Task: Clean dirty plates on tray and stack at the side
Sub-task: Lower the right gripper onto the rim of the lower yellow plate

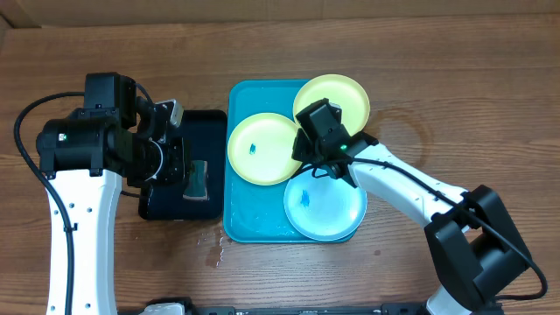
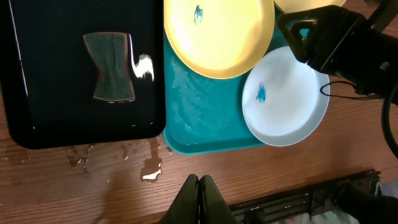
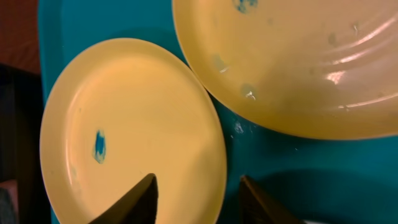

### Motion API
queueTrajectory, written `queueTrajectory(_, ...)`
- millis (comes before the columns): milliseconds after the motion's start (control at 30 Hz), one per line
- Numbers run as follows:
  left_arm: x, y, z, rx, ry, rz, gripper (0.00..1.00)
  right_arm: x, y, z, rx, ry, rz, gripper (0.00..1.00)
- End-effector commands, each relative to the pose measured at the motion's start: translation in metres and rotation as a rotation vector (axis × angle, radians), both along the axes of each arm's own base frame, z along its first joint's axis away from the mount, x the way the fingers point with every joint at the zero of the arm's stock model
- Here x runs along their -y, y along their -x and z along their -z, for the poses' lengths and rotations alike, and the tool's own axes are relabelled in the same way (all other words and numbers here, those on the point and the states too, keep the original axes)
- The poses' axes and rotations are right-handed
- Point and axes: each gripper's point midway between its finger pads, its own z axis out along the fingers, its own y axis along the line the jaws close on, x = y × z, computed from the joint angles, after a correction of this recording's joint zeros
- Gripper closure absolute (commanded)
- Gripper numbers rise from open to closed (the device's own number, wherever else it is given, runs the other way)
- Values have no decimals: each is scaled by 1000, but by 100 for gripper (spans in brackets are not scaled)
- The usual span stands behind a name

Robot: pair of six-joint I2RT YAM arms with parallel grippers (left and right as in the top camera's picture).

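Left gripper [image 2: 199,200], closest to our edge: jaws pressed together on nothing, hanging above the black tray. We judge this a parked pose, clear of the other arm.

Beneath is the black tray [image 2: 62,124], with a wet sponge [image 2: 112,65] lying flat in it. It is presumably the wiping tool, and it has not been picked up.

Alongside is the turquoise tray [image 2: 199,118], which carries all three plates. The light-blue plate [image 2: 286,99] sits at the near right corner and overhangs the rim, with a blue smudge [image 2: 261,93] in its centre.

Right gripper [image 3: 198,180]: jaws apart, straddling the edge of the near yellow-green plate [image 3: 124,124], one finger above the plate and the other above the tray. We can confirm no contact. We read this as lining up a rim pinch, since a flat plate offers no other hold.

Farthest is the far yellow-green plate [image 1: 341,92], at the back right corner. Its rim meets the near plate's, but we cannot tell which lies on top.

All three plates show blue marks and none is stacked aside, so we judge the task barely begun.
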Motion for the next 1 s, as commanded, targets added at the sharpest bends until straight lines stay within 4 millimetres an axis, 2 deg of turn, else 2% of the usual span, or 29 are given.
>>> queueTrajectory(0, -1, 1, 4, -18, -8, -11, 96, -4, 5, 5, 22, 11, 13, 61)
queueTrajectory(233, -1, 1, 4, -18, -7, -11, 96, 12, 6, 14, 35, 61, 120, 65)
queueTrajectory(833, -1, 1, 4, -18, -7, -11, 96, 6, 0, 35, 58, 28, 123, 65)
queueTrajectory(967, -1, 1, 4, -18, -7, -11, 96, 6, 0, 36, 58, 29, 123, 74)
